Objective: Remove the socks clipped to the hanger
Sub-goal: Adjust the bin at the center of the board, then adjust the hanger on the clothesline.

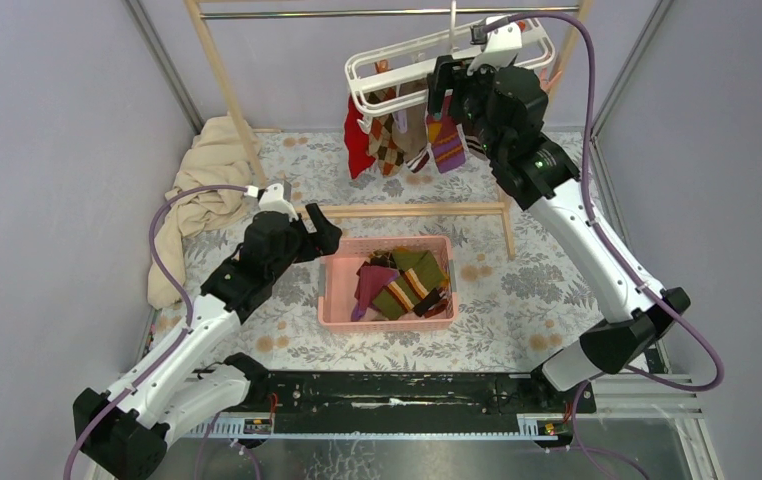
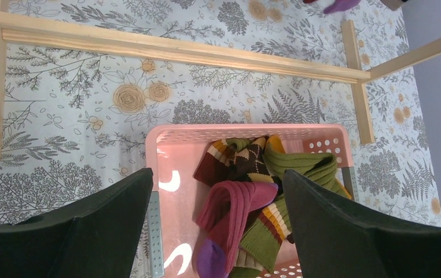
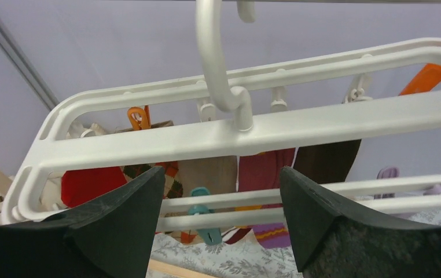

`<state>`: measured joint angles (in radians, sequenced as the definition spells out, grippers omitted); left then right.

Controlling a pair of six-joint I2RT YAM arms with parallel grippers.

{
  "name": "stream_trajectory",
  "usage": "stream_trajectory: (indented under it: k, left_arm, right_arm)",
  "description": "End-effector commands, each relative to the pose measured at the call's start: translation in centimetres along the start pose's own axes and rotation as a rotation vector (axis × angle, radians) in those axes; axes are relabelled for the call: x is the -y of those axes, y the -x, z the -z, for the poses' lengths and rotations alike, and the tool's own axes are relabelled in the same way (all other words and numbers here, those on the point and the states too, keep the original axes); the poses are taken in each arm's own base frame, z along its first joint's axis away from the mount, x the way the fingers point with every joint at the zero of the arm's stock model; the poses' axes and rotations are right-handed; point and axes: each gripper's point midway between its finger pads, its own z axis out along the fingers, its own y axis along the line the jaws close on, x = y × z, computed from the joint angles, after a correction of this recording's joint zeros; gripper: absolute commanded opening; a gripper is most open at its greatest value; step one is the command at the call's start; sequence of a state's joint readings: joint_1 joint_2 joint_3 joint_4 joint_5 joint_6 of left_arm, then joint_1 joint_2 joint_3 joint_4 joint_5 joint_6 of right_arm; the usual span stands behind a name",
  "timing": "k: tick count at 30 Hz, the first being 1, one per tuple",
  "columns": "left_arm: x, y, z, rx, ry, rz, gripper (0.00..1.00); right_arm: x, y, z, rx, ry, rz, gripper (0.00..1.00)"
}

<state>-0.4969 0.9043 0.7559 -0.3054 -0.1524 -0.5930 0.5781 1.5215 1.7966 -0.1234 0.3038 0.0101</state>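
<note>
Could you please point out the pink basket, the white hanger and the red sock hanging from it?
pink basket [image 1: 385, 241]: top external view, on its far rim.
white hanger [image 3: 334, 123]: right wrist view, on the middle bar, right of the hook.
red sock [image 1: 357, 140]: top external view, on the middle of the sock.

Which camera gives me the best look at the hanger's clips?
Right wrist: it sees the hanger close up, so an orange clip and a teal clip stand out. Top external shows the hanger small, partly behind the right arm, clips hard to tell. Left wrist misses it.
</note>
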Motion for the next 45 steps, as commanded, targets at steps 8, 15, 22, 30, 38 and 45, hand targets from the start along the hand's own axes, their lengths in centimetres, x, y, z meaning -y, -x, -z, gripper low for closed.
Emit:
stream_trajectory:
  k: [8,15,22,30,38,45]
  left_arm:
    - [1.5,2.4,0.5,0.057,-0.044,-0.006,0.90]
    - [1.8,2.9,0.5,0.069,-0.050,-0.008,0.90]
    - [1.9,3.0,0.3,0.070,-0.054,-0.008,0.90]
    - [2.1,3.1,0.3,0.071,-0.061,-0.002,0.90]
    - [2.5,3.6,0.7,0.080,-0.069,0.002,0.89]
    - [3.8,4.9,1.2,0.094,-0.109,0.021,0.89]
  right_arm:
    - [-1.7,1.7,-2.7,0.044,0.057,-0.056,0.77]
    - [-3.6,0.7,-3.2,0.015,0.126,-0.112,0.73]
    - [-6.2,0.6,-3.4,0.011,0.169,-0.101,0.73]
    - [-9.5,1.3,-3.3,0.014,0.218,-0.083,0.73]
    - [-12.7,1.3,-2.7,0.001,0.298,-0.080,0.73]
    - [-10.9,4.6,0.9,0.057,0.284,-0.109,0.75]
